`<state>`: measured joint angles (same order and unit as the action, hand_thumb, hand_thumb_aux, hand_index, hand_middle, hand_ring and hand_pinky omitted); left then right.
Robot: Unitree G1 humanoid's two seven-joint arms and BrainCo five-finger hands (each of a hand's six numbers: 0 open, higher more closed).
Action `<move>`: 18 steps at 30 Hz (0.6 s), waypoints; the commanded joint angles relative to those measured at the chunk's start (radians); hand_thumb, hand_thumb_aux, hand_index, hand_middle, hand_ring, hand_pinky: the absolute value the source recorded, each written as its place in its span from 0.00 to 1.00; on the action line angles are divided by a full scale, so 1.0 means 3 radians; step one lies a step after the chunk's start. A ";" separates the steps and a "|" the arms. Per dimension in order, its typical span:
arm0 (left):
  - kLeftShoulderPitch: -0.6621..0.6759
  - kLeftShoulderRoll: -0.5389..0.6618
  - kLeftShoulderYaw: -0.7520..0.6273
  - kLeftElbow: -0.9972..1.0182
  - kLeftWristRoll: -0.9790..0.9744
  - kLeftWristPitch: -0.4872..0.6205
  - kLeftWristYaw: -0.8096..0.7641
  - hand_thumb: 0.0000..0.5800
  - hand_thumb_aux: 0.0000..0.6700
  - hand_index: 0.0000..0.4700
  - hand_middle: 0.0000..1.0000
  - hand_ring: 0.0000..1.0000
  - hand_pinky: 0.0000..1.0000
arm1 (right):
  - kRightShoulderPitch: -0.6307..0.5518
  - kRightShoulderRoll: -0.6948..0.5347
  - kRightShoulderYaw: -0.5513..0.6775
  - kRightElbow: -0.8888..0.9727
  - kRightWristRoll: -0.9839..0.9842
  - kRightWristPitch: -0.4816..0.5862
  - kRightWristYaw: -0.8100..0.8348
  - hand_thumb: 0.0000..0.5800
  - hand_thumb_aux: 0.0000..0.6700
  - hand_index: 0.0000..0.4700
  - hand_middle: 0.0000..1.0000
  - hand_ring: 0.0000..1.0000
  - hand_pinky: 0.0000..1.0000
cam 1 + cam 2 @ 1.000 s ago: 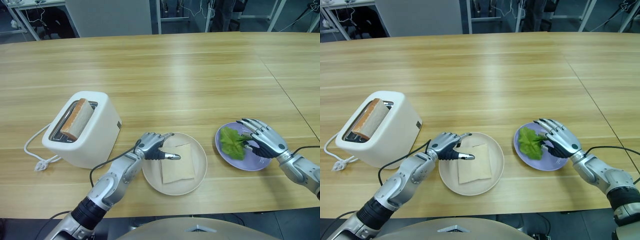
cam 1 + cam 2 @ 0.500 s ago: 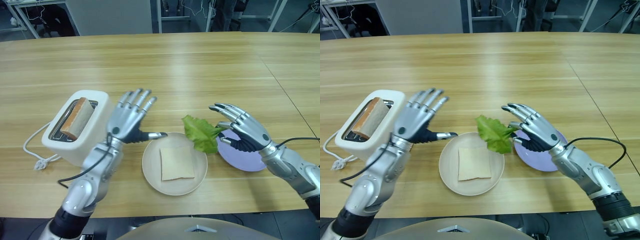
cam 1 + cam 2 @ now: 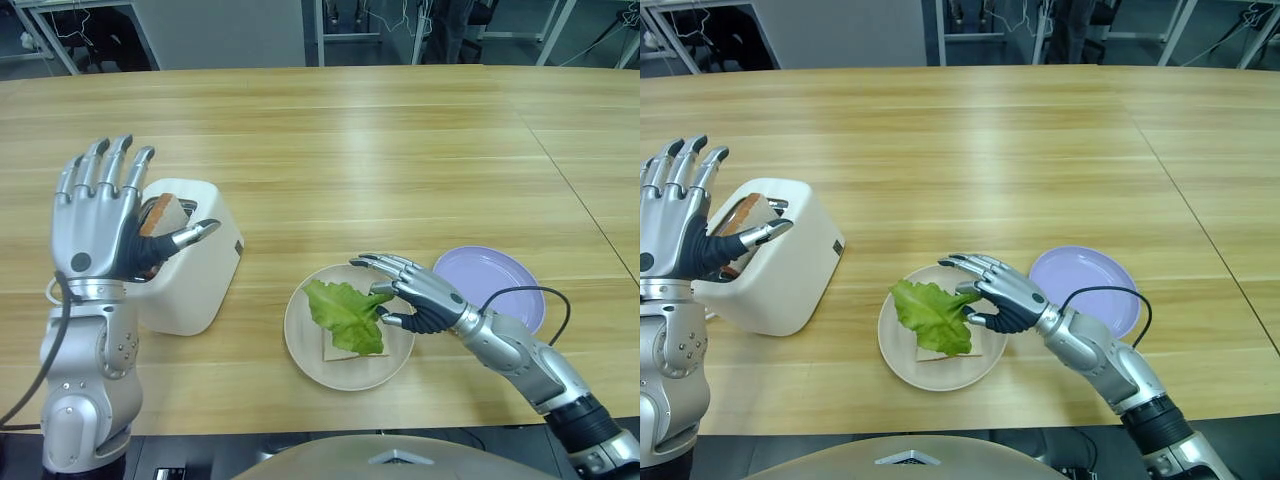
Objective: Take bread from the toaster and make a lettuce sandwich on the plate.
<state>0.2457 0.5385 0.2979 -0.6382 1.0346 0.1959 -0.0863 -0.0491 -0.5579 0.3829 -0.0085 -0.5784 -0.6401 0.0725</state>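
Lettuce (image 3: 343, 312) is the thing in hand: a light, limp, crinkled leaf that flops and tears easily. It is best taken by its thicker stem edge with a gentle pinch. The right hand (image 3: 415, 298) has it there, thumb against a fingertip on the leaf's right edge, the other fingers spread loose. The leaf hangs over the middle of the plate (image 3: 297, 340), draped on or just above the slice (image 3: 931, 353) lying there; I cannot tell whether it already rests on it. The slice looks soft and flat, and likely to dent under a hard squeeze.

Left of the plate stands the toaster (image 3: 200, 290), with another piece of bread (image 3: 160, 213) standing up out of its slot. I judge it stiff enough to be lifted by its exposed top edge, with a pinch across its faces. The left hand (image 3: 95, 222) is raised over the toaster, wide open, holding nothing. Right of the plate lies a purple dish (image 3: 495, 280).

No writing can be read; a small dark mark (image 3: 238, 250) on the toaster's side is too small to make out.
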 commanded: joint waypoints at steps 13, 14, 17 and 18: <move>0.0022 0.0054 -0.0070 0.0702 0.0171 0.0327 -0.0378 0.00 0.00 0.00 0.00 0.00 0.00 | -0.0140 -0.0010 0.0064 0.0282 -0.0865 0.0299 -0.0135 0.00 0.00 0.00 0.00 0.00 0.00; 0.0005 0.0064 -0.0086 0.0759 0.0168 0.0334 -0.0382 0.00 0.00 0.00 0.00 0.00 0.00 | -0.0129 -0.0024 0.0056 0.0251 -0.0888 0.0312 -0.0155 0.00 0.00 0.00 0.00 0.00 0.00; -0.0034 0.0093 -0.0136 0.0893 0.0144 0.0343 -0.0393 0.00 0.00 0.00 0.00 0.00 0.00 | -0.0103 -0.0057 0.0047 0.0163 -0.0930 0.0349 -0.0159 0.00 0.00 0.00 0.00 0.00 0.00; -0.0045 0.0099 -0.0152 0.0924 0.0127 0.0341 -0.0400 0.00 0.00 0.00 0.00 0.00 0.00 | -0.0095 -0.0068 0.0042 0.0131 -0.0946 0.0356 -0.0158 0.00 0.00 0.00 0.00 0.00 0.00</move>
<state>0.2397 0.5596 0.2758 -0.3921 1.0828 0.2950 -0.1882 -0.0845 -0.5656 0.4017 0.0558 -0.8457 -0.5443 0.0257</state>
